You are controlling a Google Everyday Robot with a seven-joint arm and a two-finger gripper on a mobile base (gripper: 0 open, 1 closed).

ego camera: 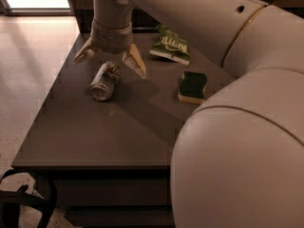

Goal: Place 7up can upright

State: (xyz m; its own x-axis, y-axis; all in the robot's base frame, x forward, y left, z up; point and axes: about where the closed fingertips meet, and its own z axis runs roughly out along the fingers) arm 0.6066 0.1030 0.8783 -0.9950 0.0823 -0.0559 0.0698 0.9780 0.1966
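The 7up can [105, 80] lies on its side on the dark table [104, 132], toward the left, with one silver end facing the camera. My gripper [110, 61] hangs just above and behind the can, its fingers spread wide on either side. The left fingertip [81, 56] and the right fingertip [136, 63] are both free of the can. Nothing is held.
A flat green chip bag [169, 45] lies at the back of the table. A green and yellow sponge [192, 87] lies to the right of the can. My arm's large white links [237, 141] fill the right side. The table's left edge borders the tiled floor [23, 80].
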